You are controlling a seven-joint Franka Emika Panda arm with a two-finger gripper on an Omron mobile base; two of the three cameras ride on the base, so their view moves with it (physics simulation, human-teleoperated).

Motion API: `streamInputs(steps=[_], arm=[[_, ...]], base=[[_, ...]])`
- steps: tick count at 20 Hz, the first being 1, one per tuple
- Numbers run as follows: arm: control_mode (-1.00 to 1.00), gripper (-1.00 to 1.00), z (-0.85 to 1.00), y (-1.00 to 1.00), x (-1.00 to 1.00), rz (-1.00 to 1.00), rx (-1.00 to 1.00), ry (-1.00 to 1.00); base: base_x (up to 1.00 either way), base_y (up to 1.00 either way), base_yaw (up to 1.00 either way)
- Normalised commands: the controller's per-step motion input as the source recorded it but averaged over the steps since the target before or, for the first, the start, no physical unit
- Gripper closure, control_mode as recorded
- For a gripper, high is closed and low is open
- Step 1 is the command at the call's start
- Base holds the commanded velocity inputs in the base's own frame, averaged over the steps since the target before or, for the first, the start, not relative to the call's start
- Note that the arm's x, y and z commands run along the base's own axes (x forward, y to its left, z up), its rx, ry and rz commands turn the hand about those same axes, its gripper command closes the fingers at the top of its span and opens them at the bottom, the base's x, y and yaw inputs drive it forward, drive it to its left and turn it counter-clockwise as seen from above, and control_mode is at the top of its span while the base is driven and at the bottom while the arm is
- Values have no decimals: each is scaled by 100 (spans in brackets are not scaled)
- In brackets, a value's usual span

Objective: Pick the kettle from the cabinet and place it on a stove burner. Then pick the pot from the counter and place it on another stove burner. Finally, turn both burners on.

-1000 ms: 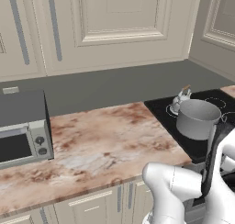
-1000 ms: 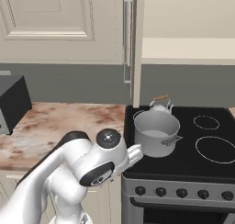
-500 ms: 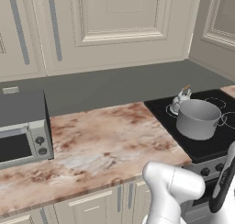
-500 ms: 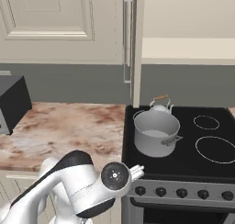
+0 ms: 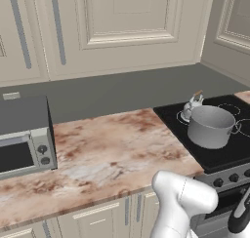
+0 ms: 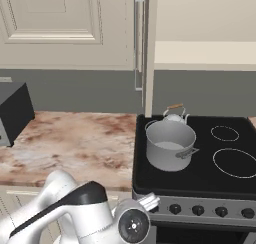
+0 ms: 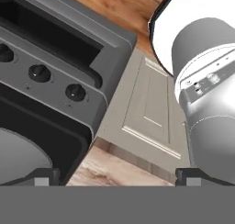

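Hand view: sunk low over the last second, now facing stove knobs [image 7: 40, 73] at 10 o'clock; gripper [image 7: 117, 176] spread wide, empty. Right base view: pot [image 6: 170, 144] on a burner, kettle [image 6: 175, 115] just behind at 12 o'clock. Placing looks done; burners next.

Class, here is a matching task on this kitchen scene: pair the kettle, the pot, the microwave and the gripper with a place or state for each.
Things:
1. kettle
2. pot
3. microwave
4. gripper

Places or states:
A. on the counter, at its left end
B. on the stove's front left burner
C. open, low in front of the stove's knobs
D. on the stove's back left burner, behind the pot

Pairs: 1-D, 2-B, 3-A, 4-C
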Motion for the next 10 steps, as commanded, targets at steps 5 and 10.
streamInputs(steps=[5, 10], arm=[[-100, -100, -3, -4, 0, -2, 11, -3], [-100, -100, -10, -3, 0, -2, 11, -1]], base=[[0, 0, 0], [0, 0, 0]])
